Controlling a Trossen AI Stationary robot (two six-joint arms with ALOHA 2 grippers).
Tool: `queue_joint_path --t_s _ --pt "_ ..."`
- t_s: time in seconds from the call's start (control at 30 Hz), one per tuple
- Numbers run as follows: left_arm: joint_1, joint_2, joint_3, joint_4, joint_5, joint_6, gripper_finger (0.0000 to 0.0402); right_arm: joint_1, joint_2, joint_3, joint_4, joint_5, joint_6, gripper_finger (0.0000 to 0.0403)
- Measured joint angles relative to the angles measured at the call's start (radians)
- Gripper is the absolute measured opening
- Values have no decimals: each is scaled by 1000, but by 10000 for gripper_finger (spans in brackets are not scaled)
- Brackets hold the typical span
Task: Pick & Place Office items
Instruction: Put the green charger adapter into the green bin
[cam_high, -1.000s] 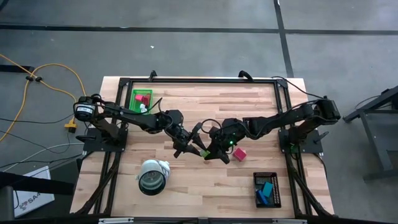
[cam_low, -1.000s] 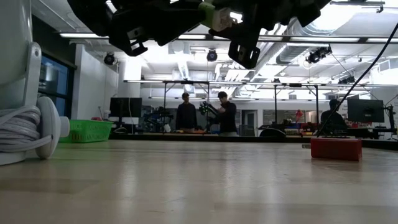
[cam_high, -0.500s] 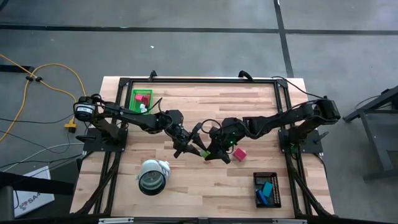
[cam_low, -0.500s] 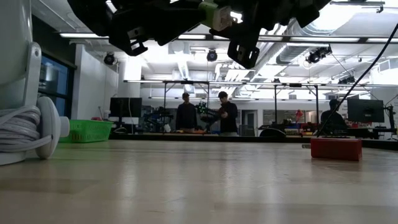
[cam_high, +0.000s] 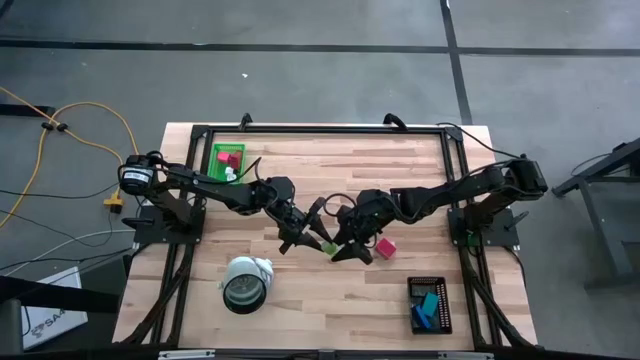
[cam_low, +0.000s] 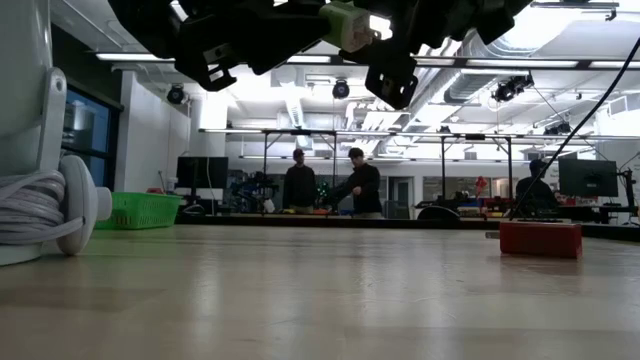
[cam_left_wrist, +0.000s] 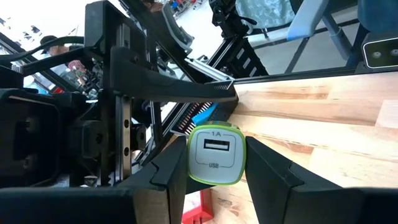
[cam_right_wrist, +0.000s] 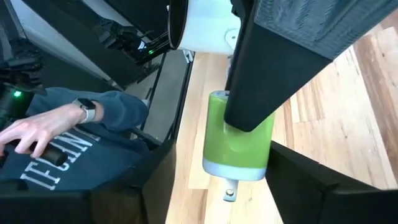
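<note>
A green cube with a white USB face (cam_left_wrist: 216, 155) hangs above the table's middle (cam_high: 327, 247), and my left gripper (cam_high: 316, 240) is shut on it. My right gripper (cam_high: 343, 251) comes from the table's right and stands open. Its fingers (cam_right_wrist: 297, 182) are on either side of the green cube (cam_right_wrist: 239, 137), and a gap shows on at least one side. A red block (cam_high: 385, 247) lies on the wood just right of the grippers. More red blocks and a white bit lie in the green tray (cam_high: 214, 160). Blue and teal bits lie in the black tray (cam_high: 441, 300). My left gripper pinches the green cube by two opposite sides (cam_left_wrist: 191, 158) between its two fingers (cam_left_wrist: 169, 169). Its white USB face is turned back toward the wrist. The fingers come nearly level from the table's left. The cube is lifted clear of the table.
A big white-and-grey roll (cam_high: 246, 283) stands near the front left and fills the low view's left edge (cam_low: 40, 200). A black frame (cam_high: 320, 130) runs along the table's edges. People stand in the room beyond, and a person's sleeve and hand (cam_right_wrist: 56, 130) show past the table.
My right gripper has opened around the green cube, and more of the cube shows now. The cube stays where it was in my left gripper. Neither arm has shifted place.
</note>
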Motion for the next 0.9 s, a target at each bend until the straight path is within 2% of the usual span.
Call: queue_joint_path --t_s 0.13,0.3,0.6,0.9 --pt "0 0 0 0 0 0 125 0 0 0 -9 -12 0 232" --pt "0 0 0 0 -2 -9 125 -5 0 0 -61 -16 -25 232" --pt "36 -33 0 -87 -42 -53 125 -69 0 0 -95 -167 2 232" --pt "67 -109 0 -227 -46 -87 125 -147 0 0 -133 -248 -20 232"
